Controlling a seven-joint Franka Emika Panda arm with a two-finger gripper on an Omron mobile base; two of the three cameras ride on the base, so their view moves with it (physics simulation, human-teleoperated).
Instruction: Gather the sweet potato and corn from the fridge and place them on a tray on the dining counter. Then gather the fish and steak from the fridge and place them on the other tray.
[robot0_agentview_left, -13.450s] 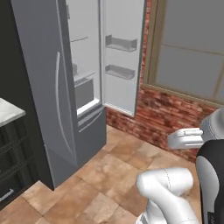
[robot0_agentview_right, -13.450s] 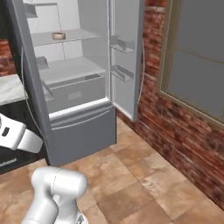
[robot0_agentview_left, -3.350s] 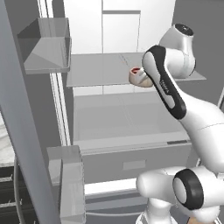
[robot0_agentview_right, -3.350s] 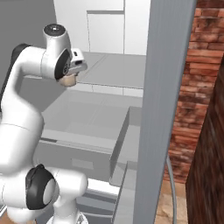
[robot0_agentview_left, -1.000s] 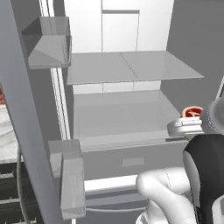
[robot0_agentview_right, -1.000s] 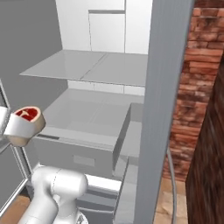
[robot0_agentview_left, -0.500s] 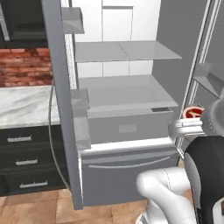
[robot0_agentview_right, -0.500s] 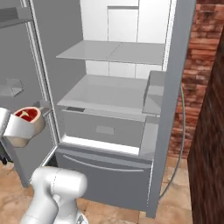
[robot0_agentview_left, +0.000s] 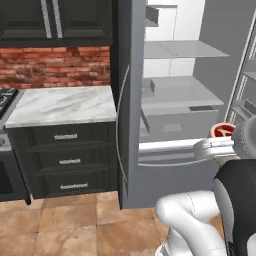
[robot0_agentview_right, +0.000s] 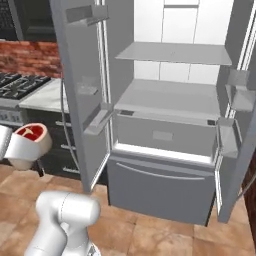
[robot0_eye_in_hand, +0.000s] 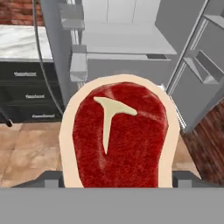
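The steak (robot0_eye_in_hand: 119, 135), red with a pale fat rim, sits right in front of the hand camera, between the fingertips. My gripper (robot0_agentview_left: 223, 135) is shut on the steak (robot0_agentview_left: 222, 130) and holds it at chest height, drawn back close to my body and outside the fridge (robot0_agentview_left: 172, 100). From the right base view the steak (robot0_agentview_right: 30, 133) hangs at the far left, well clear of the fridge (robot0_agentview_right: 170, 107), whose doors stand wide open over bare shelves. The sweet potato, corn, fish, trays and dining counter are out of view.
Left of the fridge stands a black drawer cabinet (robot0_agentview_left: 65, 157) with a marble top (robot0_agentview_left: 62, 105) below a brick wall. A stove (robot0_agentview_right: 17, 82) sits further left. The open fridge doors (robot0_agentview_right: 82, 95) jut out on both sides. Tiled floor (robot0_agentview_left: 75, 220) lies in front.
The whole picture has shifted: the base has backed away from the fridge, which now looks smaller, with cabinets and floor in view. The steak stays in the gripper.
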